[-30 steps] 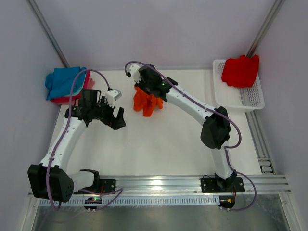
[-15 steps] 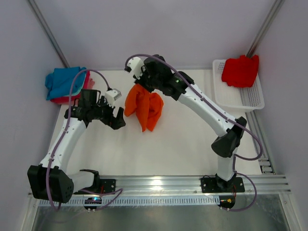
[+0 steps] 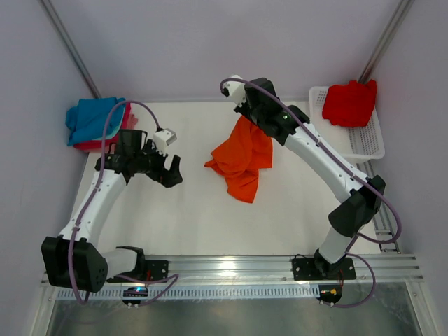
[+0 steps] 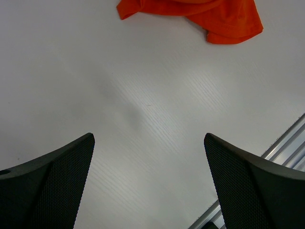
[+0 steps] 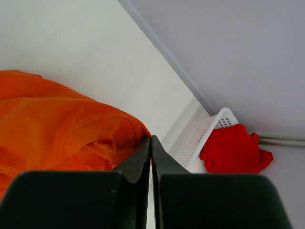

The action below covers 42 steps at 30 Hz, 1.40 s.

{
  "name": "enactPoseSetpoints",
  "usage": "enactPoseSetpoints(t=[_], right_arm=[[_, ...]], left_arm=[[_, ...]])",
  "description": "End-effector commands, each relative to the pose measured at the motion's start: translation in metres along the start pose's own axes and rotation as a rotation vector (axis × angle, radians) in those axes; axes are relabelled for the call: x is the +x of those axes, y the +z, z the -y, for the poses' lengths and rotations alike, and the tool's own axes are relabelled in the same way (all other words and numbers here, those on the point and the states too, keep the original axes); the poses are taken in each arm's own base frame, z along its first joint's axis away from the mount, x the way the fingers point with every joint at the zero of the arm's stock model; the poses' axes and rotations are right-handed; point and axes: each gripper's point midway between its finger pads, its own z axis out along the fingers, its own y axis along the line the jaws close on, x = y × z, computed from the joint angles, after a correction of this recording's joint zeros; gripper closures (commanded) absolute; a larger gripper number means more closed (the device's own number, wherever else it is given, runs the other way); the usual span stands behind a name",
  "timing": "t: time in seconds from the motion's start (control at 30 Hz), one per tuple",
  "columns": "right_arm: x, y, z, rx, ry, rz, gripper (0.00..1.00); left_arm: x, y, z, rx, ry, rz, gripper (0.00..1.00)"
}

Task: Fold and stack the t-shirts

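Holding the orange t-shirt with the right gripper: jaws clenched flat together on a fold of cloth near one edge, clear in the right wrist view, where orange fabric bunches up against the left side of the fingers. Shirt hangs down from that pinch, draped and creased, not folded, over the far middle of the table. Left wrist view shows its lower edge on or just above the white surface; can't tell which. Right arm reaches up and over from its base at near right, wrist towards the back wall. Left gripper is released, jaws spread wide, nothing between them; its wrist view shows only bare table between the two black fingers. It sits left of the orange shirt, apart from it, no contact. Red t-shirt lies crumpled in the far end of the white mesh basket at far right, partly over its rim; also visible in the right wrist view with the basket beside it. Far left corner: teal-blue shirt bundled on top of a pink-red one, touching, stacked loosely against the left wall.
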Motion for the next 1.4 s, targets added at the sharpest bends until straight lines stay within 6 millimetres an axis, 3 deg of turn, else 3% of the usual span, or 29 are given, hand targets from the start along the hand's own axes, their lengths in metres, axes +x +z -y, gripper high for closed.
enactPoseSetpoints(t=[0.0,0.3,0.43,0.47,0.53,0.57,0.97,1.17,1.37], right_arm=[[-0.031,-0.014,0.015,0.051,0.022,0.105,0.97],[-0.04,-0.01,0.028,0.116,0.033,0.116,0.97],[-0.047,-0.015,0.034,0.125,0.048,0.135,0.97],[-0.05,-0.018,0.037,0.127,0.053,0.142,0.97],[-0.054,-0.02,0.04,0.131,0.063,0.15,0.97],[-0.056,-0.021,0.043,0.136,0.066,0.153,0.97],[-0.055,-0.027,0.038,0.106,0.098,0.156,0.97],[-0.054,-0.035,0.041,0.108,0.103,0.163,0.97],[-0.051,-0.037,0.04,0.105,0.098,0.157,0.97]], left_arm=[[-0.012,0.001,-0.016,-0.061,0.009,0.021,0.01],[-0.025,0.014,-0.018,-0.004,0.022,0.005,0.01],[-0.018,0.038,-0.02,-0.023,0.038,-0.075,0.01],[-0.015,0.05,-0.011,-0.016,0.07,-0.11,0.01],[-0.014,0.064,-0.012,-0.079,0.124,-0.134,0.01],[-0.014,0.075,0.0,-0.071,0.161,-0.144,0.01],[-0.046,0.158,0.038,-0.275,0.351,-0.112,0.01],[-0.062,0.193,0.03,-0.358,0.336,-0.081,0.01],[-0.086,0.212,0.016,-0.455,0.316,-0.028,0.01]])
